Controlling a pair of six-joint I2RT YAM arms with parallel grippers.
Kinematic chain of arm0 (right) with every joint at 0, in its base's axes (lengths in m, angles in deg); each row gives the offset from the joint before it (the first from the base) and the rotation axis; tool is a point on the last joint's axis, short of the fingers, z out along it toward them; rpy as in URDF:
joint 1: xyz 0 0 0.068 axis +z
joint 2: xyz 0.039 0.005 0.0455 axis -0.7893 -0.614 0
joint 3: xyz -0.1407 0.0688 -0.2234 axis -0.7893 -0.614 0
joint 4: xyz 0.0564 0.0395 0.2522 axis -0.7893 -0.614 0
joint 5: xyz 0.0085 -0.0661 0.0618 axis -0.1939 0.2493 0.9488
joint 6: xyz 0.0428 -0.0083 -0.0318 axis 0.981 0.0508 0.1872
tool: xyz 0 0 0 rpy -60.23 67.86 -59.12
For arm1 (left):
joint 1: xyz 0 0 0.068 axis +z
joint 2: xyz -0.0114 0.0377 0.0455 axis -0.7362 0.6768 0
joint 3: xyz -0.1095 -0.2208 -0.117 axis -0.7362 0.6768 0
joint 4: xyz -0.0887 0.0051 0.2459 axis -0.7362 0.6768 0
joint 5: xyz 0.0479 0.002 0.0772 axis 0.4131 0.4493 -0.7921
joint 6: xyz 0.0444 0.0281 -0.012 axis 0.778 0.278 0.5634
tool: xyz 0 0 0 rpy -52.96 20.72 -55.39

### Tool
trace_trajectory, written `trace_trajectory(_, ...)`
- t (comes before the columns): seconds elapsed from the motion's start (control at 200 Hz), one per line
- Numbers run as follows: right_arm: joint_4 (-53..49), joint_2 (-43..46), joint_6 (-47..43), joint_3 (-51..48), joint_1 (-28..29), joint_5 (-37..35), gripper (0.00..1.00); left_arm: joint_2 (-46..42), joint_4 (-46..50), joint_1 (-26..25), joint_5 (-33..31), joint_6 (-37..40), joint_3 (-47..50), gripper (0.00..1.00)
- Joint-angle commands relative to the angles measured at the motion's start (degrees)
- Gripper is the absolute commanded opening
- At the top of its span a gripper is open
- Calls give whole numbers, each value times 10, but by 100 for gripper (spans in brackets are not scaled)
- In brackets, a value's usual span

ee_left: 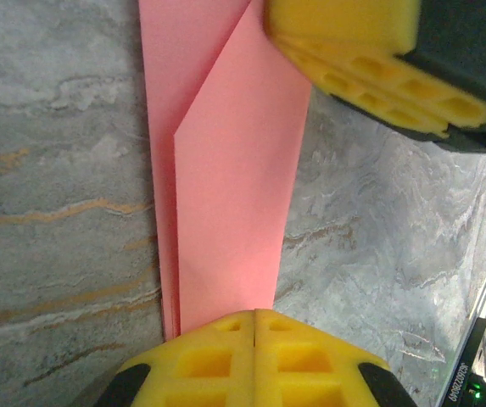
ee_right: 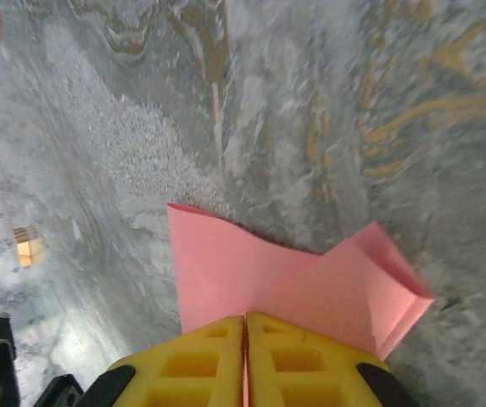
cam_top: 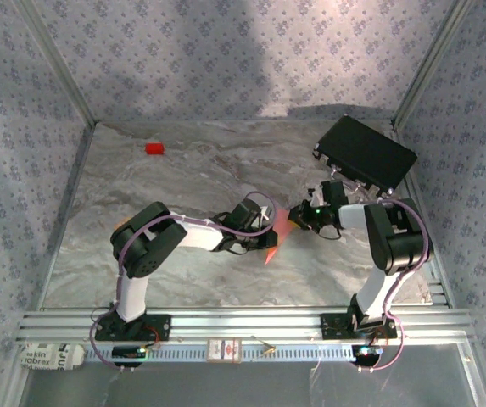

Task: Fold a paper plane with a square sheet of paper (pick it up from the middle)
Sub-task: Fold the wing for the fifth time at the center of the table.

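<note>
The paper point(ee_left: 234, 186) was found part-folded: a long narrow strip with a diagonal flap laid over it, spanning the gap between the two arms near the middle of the surface point(cam_top: 183, 170). Whether it lay flat or hung just clear could not be told. The left gripper point(ee_left: 255, 318) was fully closed, pinching one end of the strip. The right gripper point(ee_right: 244, 326) was slightly open at the opposite end, where two folded flaps spread out from its tips. The work was judged to be in a middle fold, with the nose flaps made and the body or wing creases not yet done. The next move would call for one gripper to anchor its end while the other carried a layer over along the centre line, keeping the long edges matched. Those long edges ran straight and the diagonal crease looked crisp; one flap corner at the right gripper stood slightly raised. The grippers sat near each other, leaving little margin between them. Open surface lay all round, with the red block point(cam_top: 154, 148) well apart at the back left. The black case point(cam_top: 365, 154) lay near the right arm.
</note>
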Motion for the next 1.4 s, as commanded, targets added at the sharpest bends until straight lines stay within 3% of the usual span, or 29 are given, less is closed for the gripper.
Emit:
trace_trajectory(0.0, 3, -28, -15, 9, -44, -33, 11, 63, 150, -20, 7, -4, 42, 0)
trace_trajectory(0.17, -18, -21, -16, 41, -72, -21, 11, 62, 147, -21, 7, -6, 48, 0)
trace_trajectory(0.38, -47, 54, -30, 25, -58, -35, 12, 59, 143, -20, 7, -9, 46, 0)
trace_trajectory(0.605, -23, 128, 8, -51, 25, -63, 12, 53, 157, -20, 8, -1, 29, 0)
trace_trajectory(0.795, -1, 115, 27, -85, 79, -77, 8, 37, 169, -20, 10, 3, 12, 0)
trace_trajectory(0.979, -33, 101, 9, -98, 73, -114, 4, -5, 188, -20, 2, 7, -10, 0)
trace_trajectory(1.184, -21, 84, 2, -111, 63, -105, 3, -61, 212, -21, -11, 12, -51, 3)
trace_trajectory(1.399, -24, 84, 1, -112, 59, -107, 3, -66, 194, -35, 29, 18, -58, 4)
